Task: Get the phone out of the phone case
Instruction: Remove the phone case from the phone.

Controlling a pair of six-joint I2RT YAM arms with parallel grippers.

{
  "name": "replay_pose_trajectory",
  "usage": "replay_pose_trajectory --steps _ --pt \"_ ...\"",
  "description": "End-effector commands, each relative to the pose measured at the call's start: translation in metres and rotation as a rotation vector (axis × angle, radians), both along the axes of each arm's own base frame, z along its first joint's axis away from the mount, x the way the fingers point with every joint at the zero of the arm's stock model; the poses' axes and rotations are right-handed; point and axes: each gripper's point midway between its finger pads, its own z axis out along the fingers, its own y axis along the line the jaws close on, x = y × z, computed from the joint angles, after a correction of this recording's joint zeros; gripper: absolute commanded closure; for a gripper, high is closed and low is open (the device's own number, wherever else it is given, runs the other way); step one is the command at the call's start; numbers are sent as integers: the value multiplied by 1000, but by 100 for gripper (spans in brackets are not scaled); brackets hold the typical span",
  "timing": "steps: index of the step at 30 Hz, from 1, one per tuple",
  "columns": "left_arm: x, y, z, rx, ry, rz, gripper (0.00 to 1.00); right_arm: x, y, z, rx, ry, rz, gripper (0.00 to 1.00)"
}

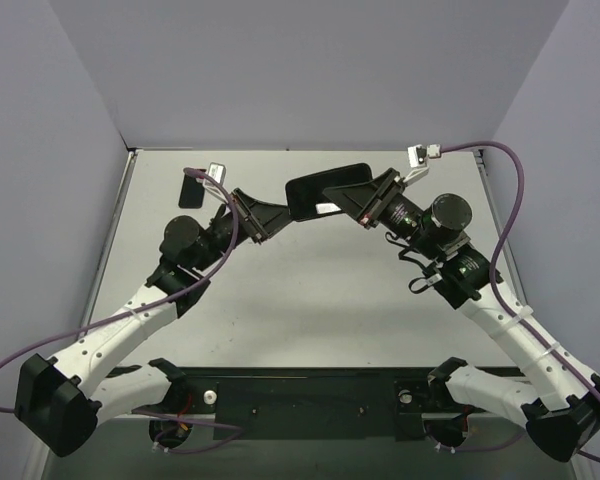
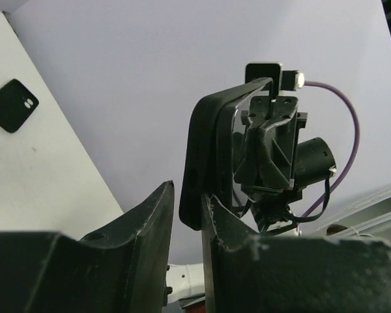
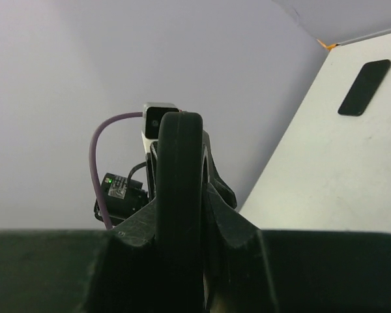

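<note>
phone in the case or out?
Out. The flat black phone lies on the white table, apart from the black phone case the right claw holds.

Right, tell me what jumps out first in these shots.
A black phone case is held in the air between both arms, far centre: the right gripper clamps it, the left gripper meets its other end. A black phone lies on the table, far left.

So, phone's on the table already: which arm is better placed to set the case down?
Likely right: the right end effector is clamped across the case, held off the table; the left end effector only reaches one corner, grip unclear.
</note>
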Motion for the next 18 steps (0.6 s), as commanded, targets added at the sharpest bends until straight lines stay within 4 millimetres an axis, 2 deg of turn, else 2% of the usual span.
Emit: replay_pose_trajectory --steps 1,3,11,14,16,18 --pt "26 10 -38 93 58 120 65 -75 0 68 19 -266 199 100" --pt "24 17 -37 77 50 146 61 -78 4 70 27 -254 234 100" --pt "11 26 6 -40 -84 139 44 -97 14 55 53 -242 386 100" --pt "0 30 28 -132 -181 109 44 -103 14 59 80 -231 421 100" --pt "-8 27 35 -156 -214 60 46 -105 15 63 118 -220 443 100" --pt "-7 24 35 -172 -198 38 50 -106 15 70 158 -207 461 100"
